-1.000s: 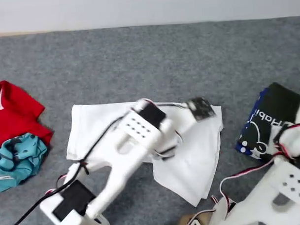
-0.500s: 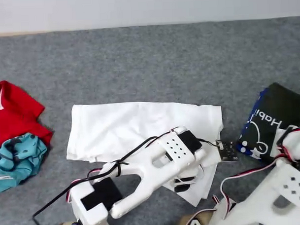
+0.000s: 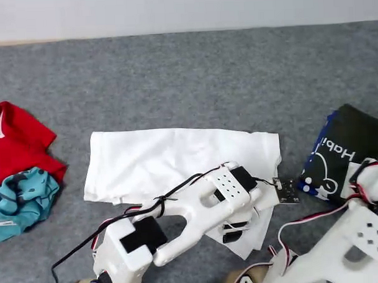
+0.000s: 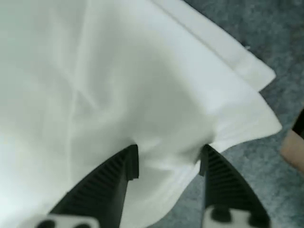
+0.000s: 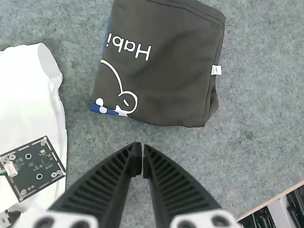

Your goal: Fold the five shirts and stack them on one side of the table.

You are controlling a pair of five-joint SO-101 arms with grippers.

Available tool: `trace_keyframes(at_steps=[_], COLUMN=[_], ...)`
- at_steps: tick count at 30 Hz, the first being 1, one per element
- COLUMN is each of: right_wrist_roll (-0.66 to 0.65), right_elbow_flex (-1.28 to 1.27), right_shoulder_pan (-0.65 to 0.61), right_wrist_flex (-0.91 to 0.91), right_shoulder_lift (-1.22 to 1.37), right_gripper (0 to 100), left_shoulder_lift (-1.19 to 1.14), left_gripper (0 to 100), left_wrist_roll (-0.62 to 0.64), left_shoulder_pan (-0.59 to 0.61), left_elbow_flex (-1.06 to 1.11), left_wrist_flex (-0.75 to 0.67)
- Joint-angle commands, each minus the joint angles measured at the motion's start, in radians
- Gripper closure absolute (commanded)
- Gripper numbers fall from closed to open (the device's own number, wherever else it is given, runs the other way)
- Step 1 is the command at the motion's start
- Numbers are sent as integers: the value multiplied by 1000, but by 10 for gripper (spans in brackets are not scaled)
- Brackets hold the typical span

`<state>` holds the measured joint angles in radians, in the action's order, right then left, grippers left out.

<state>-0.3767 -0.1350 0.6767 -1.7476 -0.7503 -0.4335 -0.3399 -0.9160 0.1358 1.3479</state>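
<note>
A white shirt lies spread across the middle of the grey table. My left gripper is down on its near right corner. In the left wrist view the left gripper is open, its two black fingers apart with white shirt cloth lying between the tips. A folded black shirt with white print lies at the right edge. My right gripper hangs shut and empty over bare carpet just in front of the black shirt.
A crumpled red shirt and a teal shirt lie at the left edge. The far half of the grey carpeted table is bare. The left arm's camera board sits beside the white shirt's corner.
My left arm swung from over the white shirt's middle down to its near right corner, then settled slightly lower. The right arm stayed put.
</note>
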Motion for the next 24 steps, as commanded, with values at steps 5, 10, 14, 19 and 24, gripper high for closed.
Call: trace_keyframes(at_steps=[5,10,14,19,24], right_wrist_roll=[6,8,8,8,8], right_elbow_flex=[49,49,49,49,44], right_shoulder_pan=[10,8,8,5,5], right_wrist_flex=[-22,-22,-22,-22,-24], right_shoulder_lift=[-19,-19,-19,-19,-19], right_gripper=[988,988,988,988,988], left_shoulder_lift=[-12,58,130,118,41], left_gripper=[994,994,994,994,994], left_wrist_roll=[-15,-14,-15,-15,-60], left_shoulder_pan=[-15,-12,17,121,212], left_elbow_flex=[-56,-85,-114,-182,-303], left_wrist_flex=[5,38,64,66,66])
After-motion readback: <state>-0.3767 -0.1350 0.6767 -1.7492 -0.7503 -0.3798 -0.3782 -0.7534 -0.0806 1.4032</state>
